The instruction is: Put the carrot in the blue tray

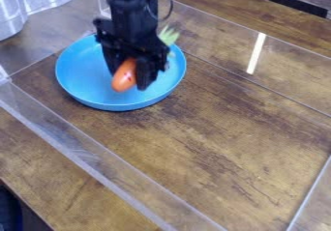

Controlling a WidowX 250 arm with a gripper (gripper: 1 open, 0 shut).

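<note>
The orange carrot (124,76) hangs between the black fingers of my gripper (130,73), which is shut on it. Its light green top (168,33) pokes out behind the gripper on the right. Gripper and carrot sit low over the middle of the round blue tray (77,80), which rests on the wooden table at the upper left. Whether the carrot's tip touches the tray floor I cannot tell.
The wooden table (220,129) spreads to the right and front of the tray. A clear plastic barrier (77,148) runs diagonally along the front left. A bright reflection streak (256,51) lies on the table at the right.
</note>
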